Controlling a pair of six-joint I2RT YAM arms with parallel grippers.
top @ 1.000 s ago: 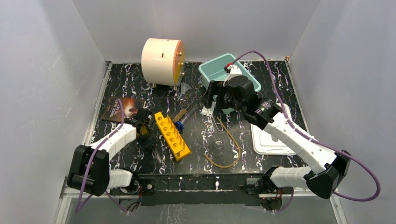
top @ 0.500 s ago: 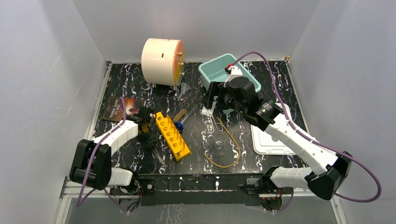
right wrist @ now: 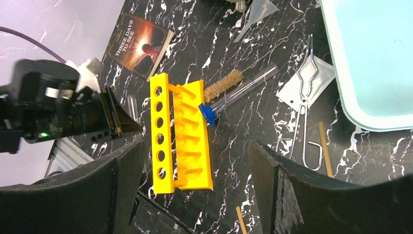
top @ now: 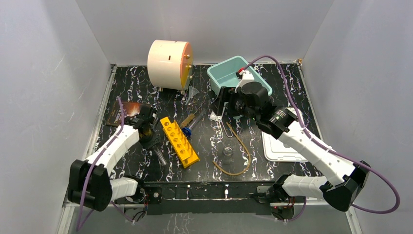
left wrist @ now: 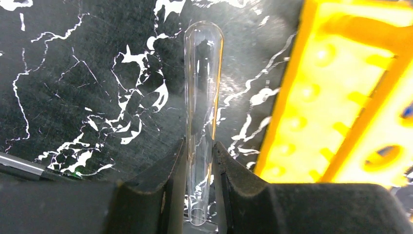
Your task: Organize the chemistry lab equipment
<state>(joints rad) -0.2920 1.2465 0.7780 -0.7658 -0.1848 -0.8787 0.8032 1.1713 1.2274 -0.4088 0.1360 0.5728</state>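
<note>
My left gripper (top: pixel 150 138) is shut on a clear glass tube (left wrist: pixel 202 87), just left of the yellow multi-hole rack (top: pixel 179 141). The tube's rounded end points away from the fingers (left wrist: pixel 170 165) over the black marble table. The rack also shows in the right wrist view (right wrist: pixel 178 131). My right gripper (top: pixel 221 105) is open and empty, held above the table beside the teal bin (top: pixel 216 74). A blue-tipped tube (right wrist: pixel 238 91) and a brush (right wrist: pixel 224 84) lie by the rack's far end. A small glass dish (top: pixel 227 152) sits inside a tan rubber loop (top: pixel 247 146). A clear funnel (top: pixel 193 92) lies near the drum.
A cream drum with an orange face (top: pixel 168 63) stands at the back. A book (top: pixel 122 113) lies at the left. Metal tongs (top: pixel 221 129) lie mid-table. A white tray (top: pixel 280 146) sits at the right. Grey walls enclose the table.
My left gripper has shifted a little back and to the left with the tube in it. The right arm has barely moved.
</note>
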